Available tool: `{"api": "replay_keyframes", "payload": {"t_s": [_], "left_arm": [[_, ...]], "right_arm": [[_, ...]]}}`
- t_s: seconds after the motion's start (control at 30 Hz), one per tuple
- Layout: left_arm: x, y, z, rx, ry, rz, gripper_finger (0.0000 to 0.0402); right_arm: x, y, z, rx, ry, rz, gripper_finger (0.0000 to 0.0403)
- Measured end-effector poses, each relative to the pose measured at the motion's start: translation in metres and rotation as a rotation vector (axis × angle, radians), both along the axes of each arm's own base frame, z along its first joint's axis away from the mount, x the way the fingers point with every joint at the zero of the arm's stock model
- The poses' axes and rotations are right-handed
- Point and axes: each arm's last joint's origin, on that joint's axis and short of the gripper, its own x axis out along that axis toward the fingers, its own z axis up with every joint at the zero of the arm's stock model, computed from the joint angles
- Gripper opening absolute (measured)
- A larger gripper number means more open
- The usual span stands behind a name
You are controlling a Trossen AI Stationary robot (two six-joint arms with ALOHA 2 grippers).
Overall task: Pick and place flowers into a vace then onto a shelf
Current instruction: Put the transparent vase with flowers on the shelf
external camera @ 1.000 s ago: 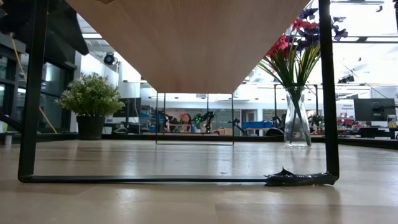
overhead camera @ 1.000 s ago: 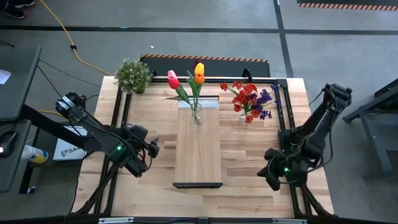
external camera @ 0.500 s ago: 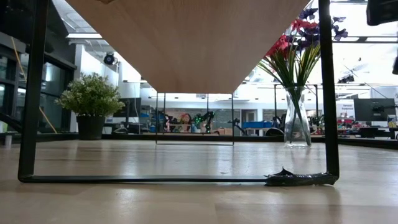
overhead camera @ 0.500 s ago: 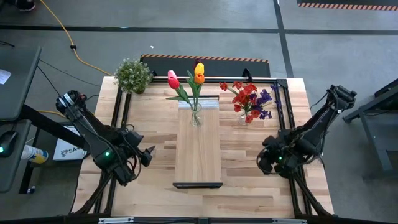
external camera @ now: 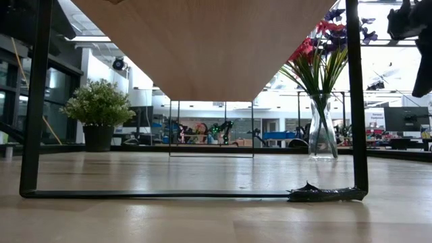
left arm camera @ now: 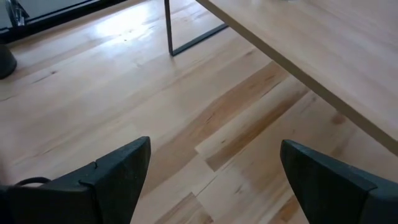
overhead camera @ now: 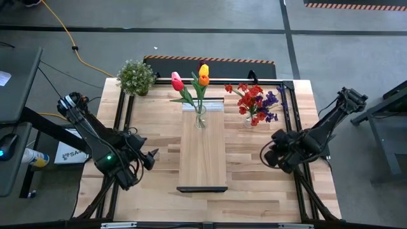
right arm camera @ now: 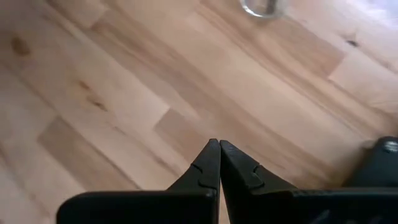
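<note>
Left gripper [overhead camera: 151,158] sits left of centre in the high view, over bare tabletop [overhead camera: 248,172] just left of the shelf [overhead camera: 202,152], fingers [left arm camera: 118,171] spread wide with nothing between them; its wrist view shows wood planks and the shelf edge [left arm camera: 323,56] running across the upper right. Right gripper [overhead camera: 266,159] is right of centre in the high view, over the table between the shelf and the right frame rail, fingertips [right arm camera: 219,163] pressed together and holding nothing. Tulips [overhead camera: 194,86], pink, yellow and orange, stand in a clear vase [overhead camera: 200,119] on the far end of the shelf, top centre of the high view. Red and purple sprays [overhead camera: 255,102] stand in a second glass vase [external camera: 322,131] on the tabletop just right of the shelf, upper centre right; in the low view that vase is at right, behind the shelf's black bracket leg [external camera: 356,101]. Potted green plant [overhead camera: 135,76] is at the upper left table corner. Part of a dark arm [external camera: 417,27] shows at the top right of the low view.
</note>
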Motion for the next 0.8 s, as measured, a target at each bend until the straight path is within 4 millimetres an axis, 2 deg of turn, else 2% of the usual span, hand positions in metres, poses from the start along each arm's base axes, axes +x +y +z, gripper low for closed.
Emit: {"api": "replay_keyframes", "payload": {"t_s": [0.27, 0.37, 0.8], "left_arm": [[-0.002, 0.003, 0.0, 0.015, 0.013, 0.017, 0.039], [-0.002, 0.003, 0.0, 0.017, 0.015, 0.017, 0.0392], [-0.004, 0.004, 0.001, 0.032, 0.03, 0.019, 0.0391]], "right_arm": [[-0.004, -0.008, -0.001, -0.052, 0.057, -0.041, 0.0], [-0.005, -0.009, -0.01, -0.055, 0.06, -0.045, 0.0], [0.003, -0.006, -0.015, -0.062, 0.065, -0.076, 0.0]]}}
